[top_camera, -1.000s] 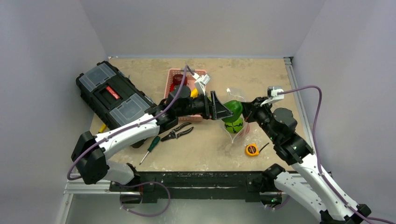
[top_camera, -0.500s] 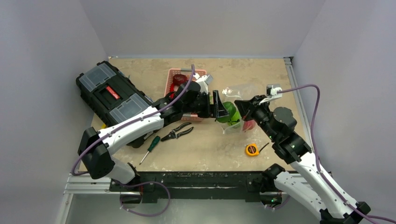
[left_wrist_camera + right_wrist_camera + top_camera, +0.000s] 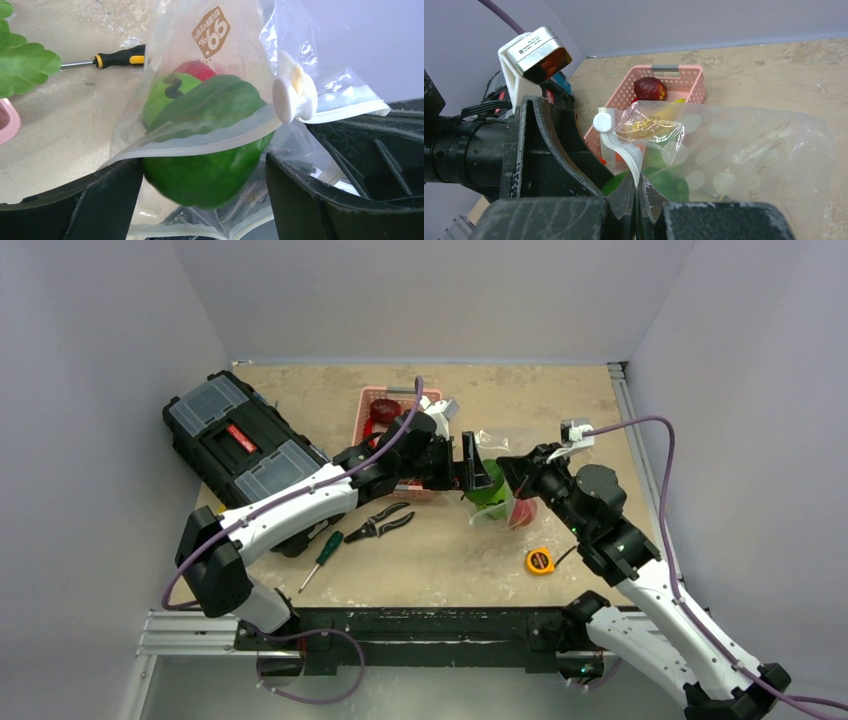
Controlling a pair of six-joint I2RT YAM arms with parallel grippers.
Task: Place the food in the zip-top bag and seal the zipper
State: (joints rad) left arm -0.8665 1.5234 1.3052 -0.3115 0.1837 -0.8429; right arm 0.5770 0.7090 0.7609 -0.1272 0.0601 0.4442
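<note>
The clear polka-dot zip-top bag [image 3: 512, 440] hangs open between my grippers; it also shows in the left wrist view [image 3: 215, 35] and the right wrist view [image 3: 749, 150]. My left gripper [image 3: 478, 472] [image 3: 202, 167] is letting go of a green pepper [image 3: 210, 165] [image 3: 487, 490] between wide-set fingers, half inside the bag's mouth. The whitish zipper strip [image 3: 200, 137] lies across the pepper. My right gripper [image 3: 507, 468] [image 3: 636, 187] is shut on the zipper strip [image 3: 626, 152] just below its white slider tab [image 3: 602, 121]. A red food item [image 3: 197, 69] lies inside the bag.
A pink basket [image 3: 372, 400] [image 3: 684, 75] with a red apple [image 3: 650, 89] stands behind the left gripper. A black toolbox [image 3: 240, 445] lies at the left. Pliers [image 3: 380, 525], a screwdriver [image 3: 322, 555] and a yellow tape measure [image 3: 539, 561] lie near the front.
Both grippers have moved a little to the left. The left gripper has come down and the pepper sits further into the bag.
</note>
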